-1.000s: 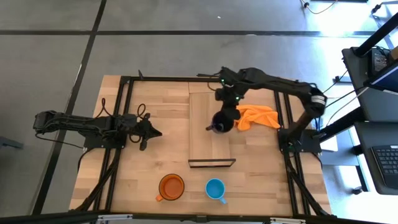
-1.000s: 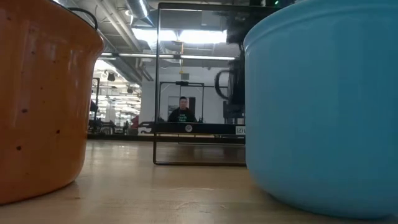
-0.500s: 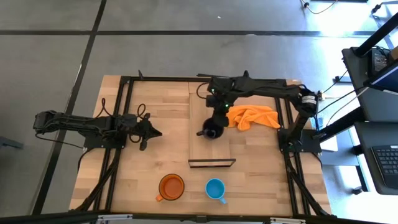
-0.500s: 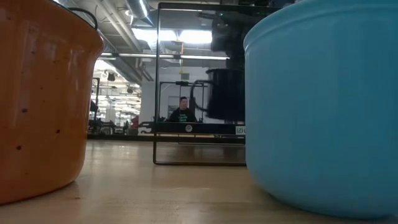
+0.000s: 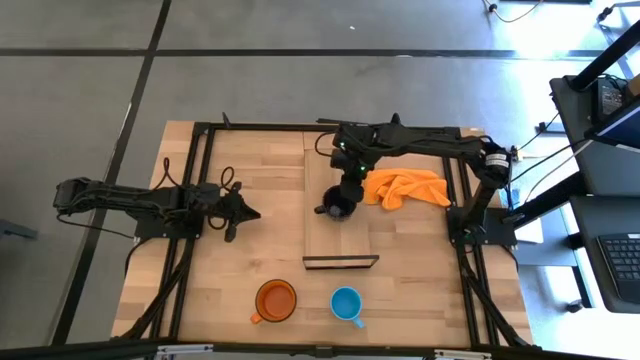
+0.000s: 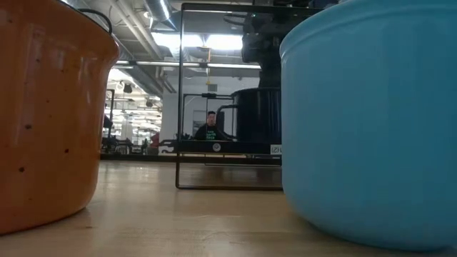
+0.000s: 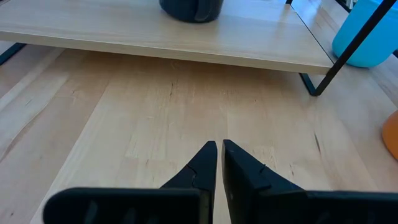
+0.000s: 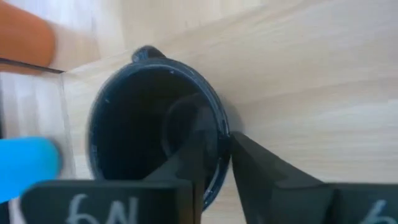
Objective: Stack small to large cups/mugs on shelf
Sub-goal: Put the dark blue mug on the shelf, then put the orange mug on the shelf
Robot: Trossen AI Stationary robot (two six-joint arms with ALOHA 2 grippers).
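The dark navy mug (image 5: 340, 207) stands upright with its base on the light-wood shelf (image 5: 340, 245), near the shelf's middle. It also shows in the low view (image 6: 253, 114) and the left wrist view (image 7: 191, 7). My right gripper (image 8: 225, 146) is opening at its rim from above. The orange mug (image 5: 275, 300) and the blue mug (image 5: 346, 304) stand on the tabletop near the front edge. My left gripper (image 5: 245, 212) is shut and empty, low over the table left of the shelf. My right gripper is letting go of the dark mug's rim (image 8: 221, 134), about a quarter turn from the handle (image 8: 146, 53). One finger (image 8: 193, 152) is inside the mug and one (image 8: 261, 168) is outside. The fingers point down. The mug is upright with its base on the shelf.
An orange cloth (image 5: 405, 187) lies crumpled on the table right of the shelf. The shelf's thin dark frame (image 6: 228, 146) stands at its near end. In the low view the orange mug (image 6: 50, 114) and the blue mug (image 6: 371, 121) fill the foreground.
My right gripper has carried the dark mug toward the table's left and down. The mug was lifted clear over the shelf's right side and now sits on the shelf top, still upright.
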